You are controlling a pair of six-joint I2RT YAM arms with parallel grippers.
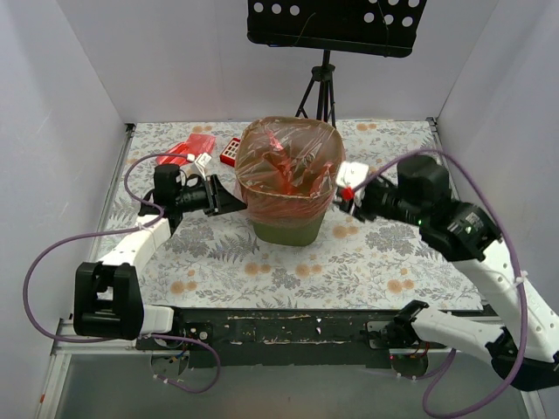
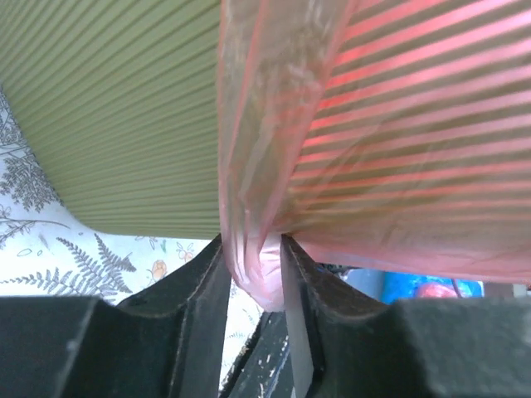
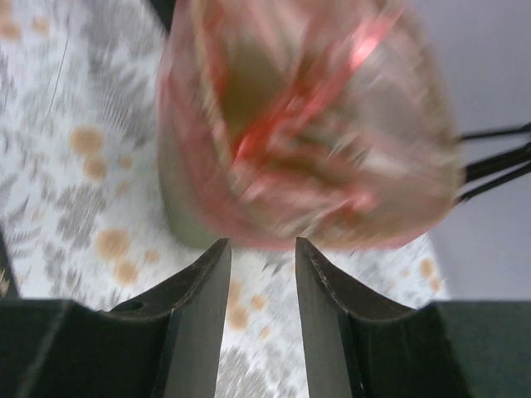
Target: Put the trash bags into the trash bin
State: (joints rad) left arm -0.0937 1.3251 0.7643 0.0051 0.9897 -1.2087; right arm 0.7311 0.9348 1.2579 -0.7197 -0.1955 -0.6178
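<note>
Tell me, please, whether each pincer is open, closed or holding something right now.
Left pincer: part open, with a fold of the red trash bag loose between its fingers.
Right pincer: open, with nothing between its fingers.

Two trash bags (image 1: 272,194), one bin (image 1: 284,232), one box (image 1: 231,151)

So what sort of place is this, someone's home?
Probably a robot test booth, not a home: plain white walls box in one table, a left arm and a right arm are bolted at its near edge, and a tripod stands at the far end.
</note>
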